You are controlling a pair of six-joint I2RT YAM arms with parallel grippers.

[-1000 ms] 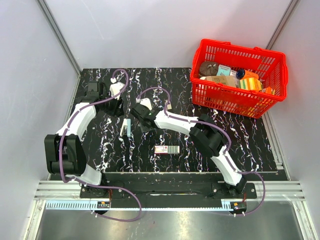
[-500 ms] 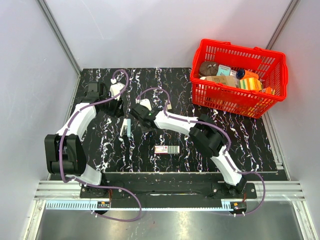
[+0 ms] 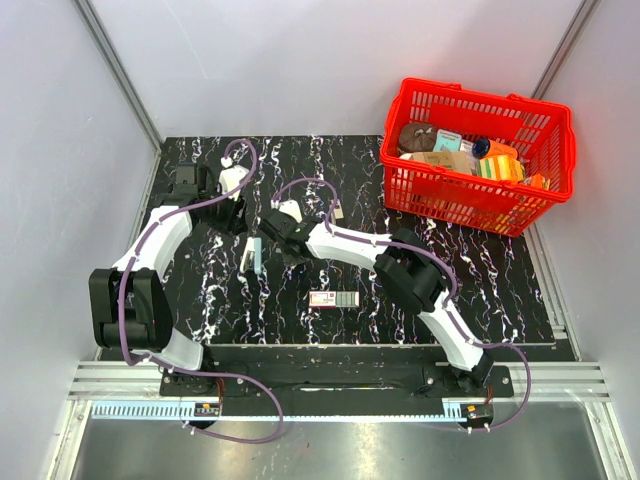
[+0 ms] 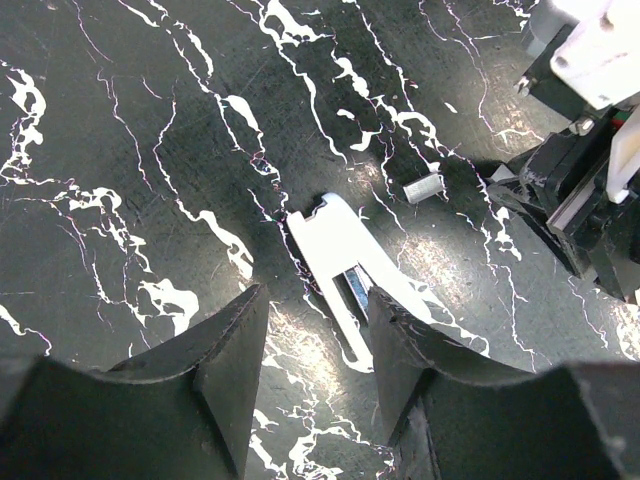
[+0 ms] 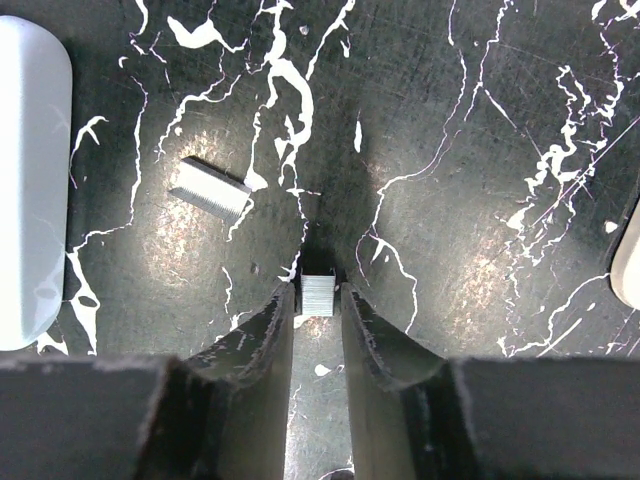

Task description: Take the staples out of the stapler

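Now the right pincer (image 5: 318, 305) has narrowed over the last second and appears to pinch a short staple strip (image 5: 318, 293) lying on the worktop (image 5: 480, 150). Its arm has nudged slightly toward the stapler (image 3: 252, 256). A second strip (image 5: 210, 188) lies loose nearby. The stapler rests on the worktop just left of that pincer, below the left pincer (image 4: 315, 305), which hangs spread and empty. Staples are evidently already out, so what remains is probably clearing them.
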